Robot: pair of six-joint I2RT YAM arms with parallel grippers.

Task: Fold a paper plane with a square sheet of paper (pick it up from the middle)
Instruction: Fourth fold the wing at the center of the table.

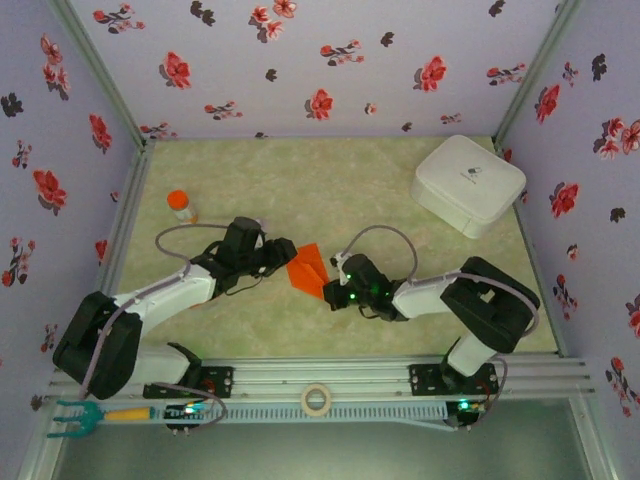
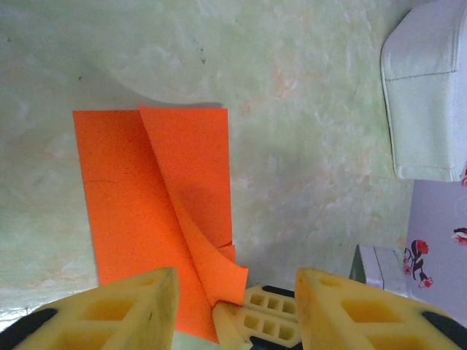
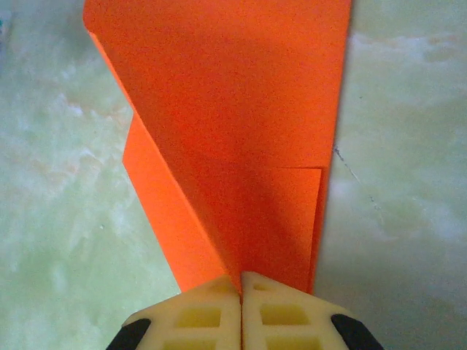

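The square sheet of paper (image 3: 241,109) looks matt and finely grained, the table (image 2: 306,109) smooth, the white case (image 1: 468,184) at two o'clock faintly glossy.

My left arm (image 1: 165,290) and right arm (image 1: 440,292) both bend inward, with the wrists low and facing each other. My left gripper (image 2: 235,281) has its fingers spread apart. My right gripper (image 3: 241,281) has its fingers pressed together, pinching the folded orange-red paper (image 3: 233,109) by its narrow end.

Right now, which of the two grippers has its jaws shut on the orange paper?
The right gripper: its jaws are pressed together on the narrow end of the paper. The left gripper has its jaws standing wide apart, clamping nothing.
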